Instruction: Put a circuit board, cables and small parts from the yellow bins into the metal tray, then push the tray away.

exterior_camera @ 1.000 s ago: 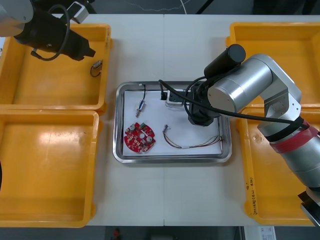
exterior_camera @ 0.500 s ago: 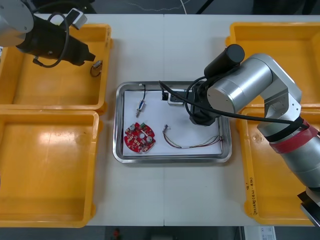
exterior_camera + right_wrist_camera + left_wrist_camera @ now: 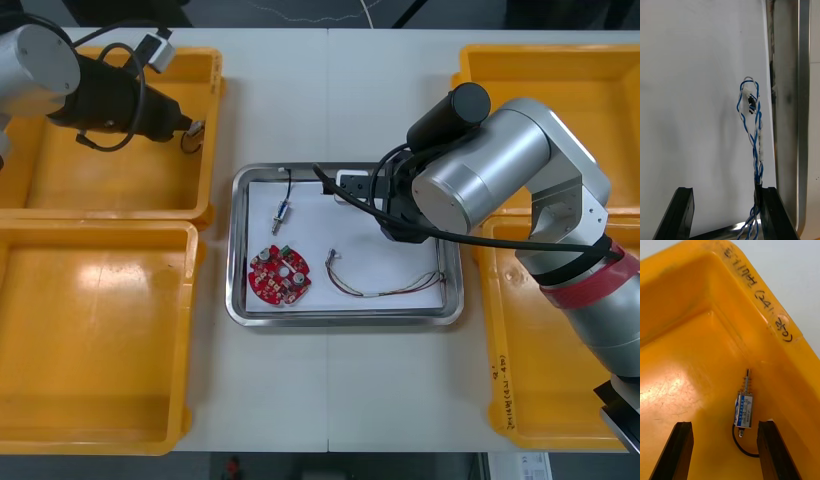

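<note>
Left gripper in yellow bin at upper left of frame, fingers wide apart, holding nothing. Small metal part on bin floor just ahead, between fingertips, near bin corner.

Right gripper over upper right of metal tray, fingers spread wide. Twisted blue and white cable against inner edge of one finger, near tray wall.

In tray: round red circuit board lower left, second small metal part above it, red and yellow cable lower right.

We see the metal tray w/ a smooth, shiny rim, matt white inside like paper. Yellow bin: glossy plastic, scuffed w/ fine scratches. Small metal part: bright metal, printed sticker. Twisted blue and white cable: smooth plastic sheath.
</note>
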Tool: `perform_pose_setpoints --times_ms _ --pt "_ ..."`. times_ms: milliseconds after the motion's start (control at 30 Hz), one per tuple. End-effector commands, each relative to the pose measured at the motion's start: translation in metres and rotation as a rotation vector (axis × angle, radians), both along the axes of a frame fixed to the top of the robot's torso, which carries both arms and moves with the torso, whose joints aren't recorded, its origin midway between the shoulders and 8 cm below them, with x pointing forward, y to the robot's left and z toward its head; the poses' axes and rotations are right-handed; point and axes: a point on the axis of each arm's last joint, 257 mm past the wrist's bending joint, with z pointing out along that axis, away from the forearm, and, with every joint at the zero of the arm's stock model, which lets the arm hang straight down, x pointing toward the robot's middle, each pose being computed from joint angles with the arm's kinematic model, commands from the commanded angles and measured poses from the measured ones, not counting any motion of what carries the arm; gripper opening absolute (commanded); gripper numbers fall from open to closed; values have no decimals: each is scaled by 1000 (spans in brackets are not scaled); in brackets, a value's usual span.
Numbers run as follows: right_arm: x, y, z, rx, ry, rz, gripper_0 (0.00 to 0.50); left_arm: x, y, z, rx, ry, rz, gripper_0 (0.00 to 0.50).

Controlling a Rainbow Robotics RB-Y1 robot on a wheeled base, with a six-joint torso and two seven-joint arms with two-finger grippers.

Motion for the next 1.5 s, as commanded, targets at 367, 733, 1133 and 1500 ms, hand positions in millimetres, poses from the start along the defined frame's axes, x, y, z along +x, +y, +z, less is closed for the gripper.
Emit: perform_pose_setpoints --times_ms 367,733,1133,1500 --pt "-19 24 10 -2 -70 80 500 -2 -12 -21 79 -41 -78 500" --pt "-22 26 6 7 -48 79 0 5 -25 -33 71 -59 -66 500" --pt "-24 28 6 16 -40 83 0 5 -24 -39 80 -56 -62 500" --pt "-24 28 7 19 -41 78 472 5 -24 -40 79 -56 -61 0"
